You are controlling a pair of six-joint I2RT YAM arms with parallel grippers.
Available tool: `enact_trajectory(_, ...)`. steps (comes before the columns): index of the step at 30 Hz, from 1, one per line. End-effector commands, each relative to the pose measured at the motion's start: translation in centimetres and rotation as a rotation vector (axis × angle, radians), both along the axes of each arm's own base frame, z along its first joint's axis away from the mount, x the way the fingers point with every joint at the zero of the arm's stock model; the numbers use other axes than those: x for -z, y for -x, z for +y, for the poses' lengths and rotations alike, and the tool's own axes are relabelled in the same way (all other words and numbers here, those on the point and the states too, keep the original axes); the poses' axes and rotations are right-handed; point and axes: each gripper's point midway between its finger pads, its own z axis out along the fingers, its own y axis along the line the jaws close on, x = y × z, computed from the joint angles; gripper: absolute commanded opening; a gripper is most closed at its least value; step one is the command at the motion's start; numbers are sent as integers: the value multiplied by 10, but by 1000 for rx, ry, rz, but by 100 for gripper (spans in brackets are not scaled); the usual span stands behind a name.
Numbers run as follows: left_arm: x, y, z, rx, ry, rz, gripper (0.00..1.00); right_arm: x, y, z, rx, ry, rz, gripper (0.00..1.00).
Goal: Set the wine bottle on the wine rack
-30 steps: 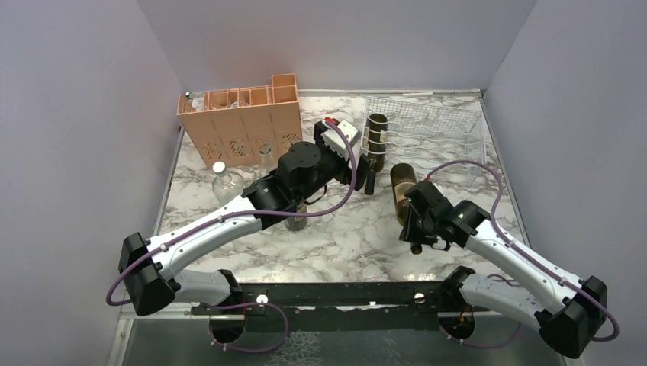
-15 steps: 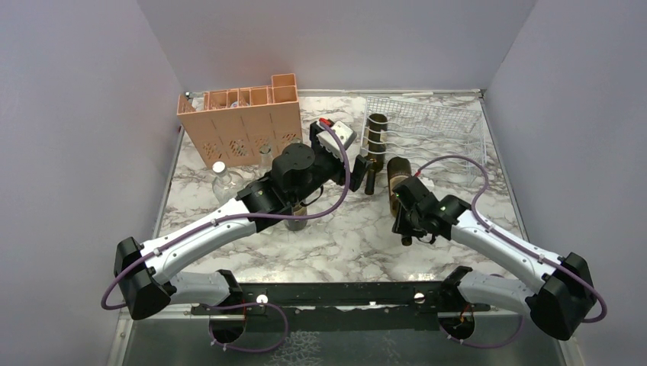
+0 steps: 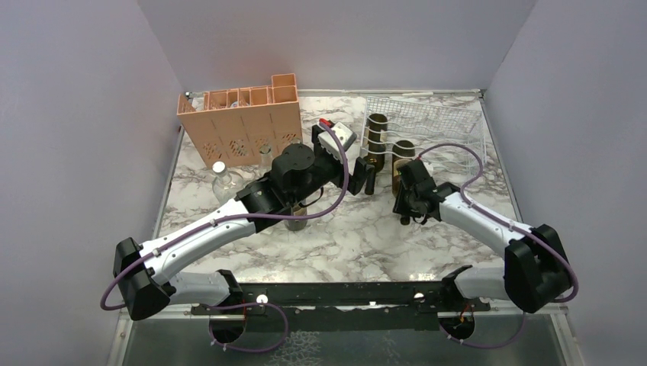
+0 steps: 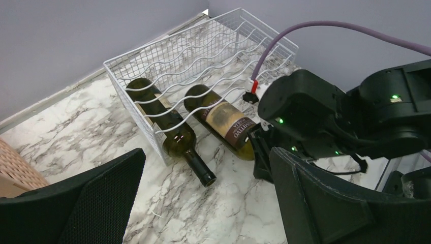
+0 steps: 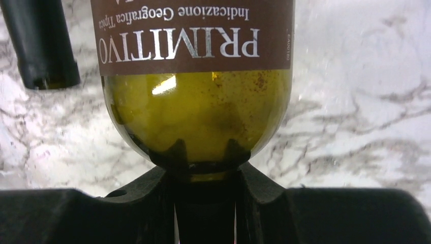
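My right gripper (image 5: 206, 170) is pinching the neck of the wine bottle (image 4: 223, 122), its fingers pressed together just below the shoulder. Holding it there lets the base go first. The bottle lies on its side with its base end inside the front of the white wire wine rack (image 4: 203, 56), under a wavy cradle wire. Its label and neck stick out over the marble table (image 3: 343, 229). A second dark bottle (image 4: 170, 127) lies in the next cradle, just beside it. My left gripper (image 3: 365, 179) hovers high above the table, spread wide and empty, and its camera looks into the rack. I judge the bottle only partly seated and needing a further push inward.
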Motion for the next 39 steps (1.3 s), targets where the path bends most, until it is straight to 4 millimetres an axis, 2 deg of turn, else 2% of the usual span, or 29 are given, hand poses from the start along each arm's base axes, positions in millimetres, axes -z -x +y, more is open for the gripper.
enact_trajectory(1,-8,11,0,41,41,7,99,-39,-73,21,-112,-88,-255,1)
enact_trajectory(6,-8,10,1,33,28,1,99,-34,-101,22,-136,-78,-261,1)
enact_trajectory(13,-7,10,6,22,20,2,99,-27,-131,11,-19,-82,-257,1)
enact_trajectory(24,-9,10,9,12,17,2,99,-10,-154,4,0,-67,-240,1)
enact_trajectory(28,-9,10,9,11,12,5,99,-14,-167,5,-52,-49,-271,1)
enact_trajectory(33,-10,10,9,12,13,7,99,-15,-179,16,-160,-53,-272,1)
enact_trajectory(39,-9,11,10,11,15,12,99,-15,-192,18,-195,-52,-264,2)
